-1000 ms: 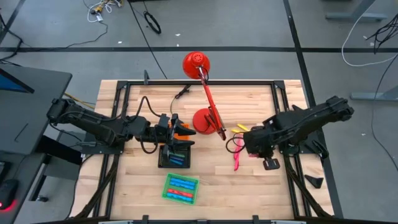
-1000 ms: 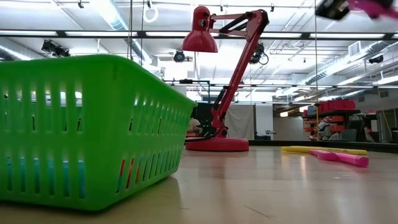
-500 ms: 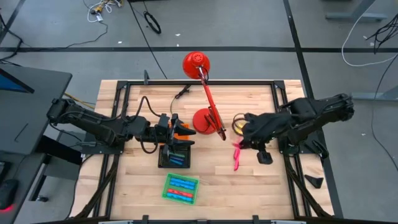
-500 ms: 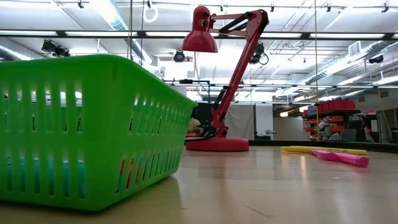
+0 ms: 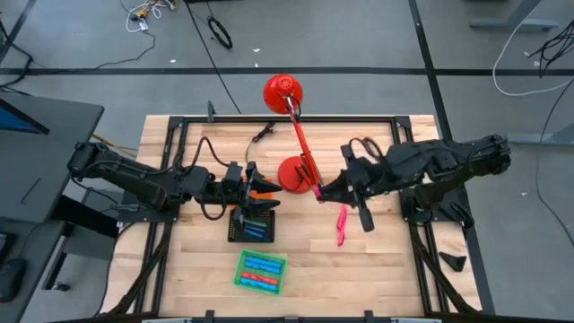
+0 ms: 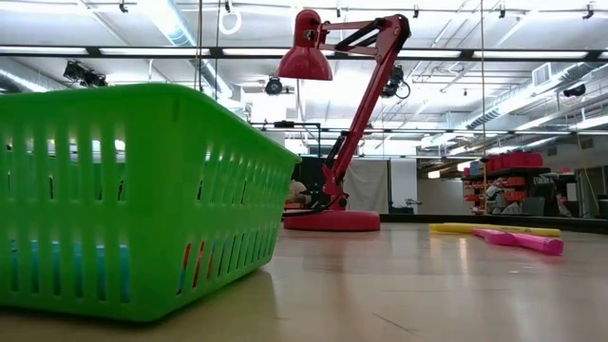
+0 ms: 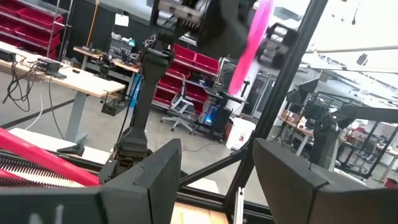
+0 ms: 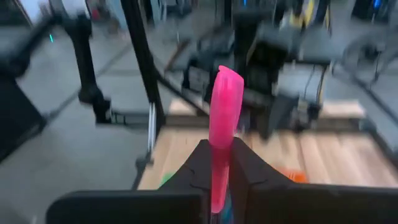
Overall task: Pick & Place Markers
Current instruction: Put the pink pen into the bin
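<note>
My right gripper (image 5: 325,190) hangs above the table beside the red lamp's base (image 5: 294,172), shut on a pink marker (image 8: 221,106). The left wrist view shows this marker (image 7: 249,43) high up, in front of my left gripper. Another pink marker (image 5: 342,224) lies flat on the wood, and the low view shows it (image 6: 521,239) next to a yellow marker (image 6: 475,228). My left gripper (image 7: 217,186) stands open and holds nothing, over the orange tray (image 5: 262,187) and the black tray (image 5: 249,224), which holds blue markers. My right gripper pinches the pink marker's lower part (image 8: 216,158) between its two fingers. The marker stands crosswise to the fingers, and its free end (image 8: 227,78) sticks up well above them. It is lifted clear of the table.
The red lamp's arm (image 5: 303,144) slants across the table's middle, close to my right gripper. A green tray (image 5: 260,271) with blue and red markers sits near the front edge; it fills the left of the low view (image 6: 142,199). Bare wood lies at the front right.
My right gripper has risen out of the low view and gone toward the table's left, up to the lamp's base. It has tipped from pointing down to nearly level, staying shut on the pink marker.
</note>
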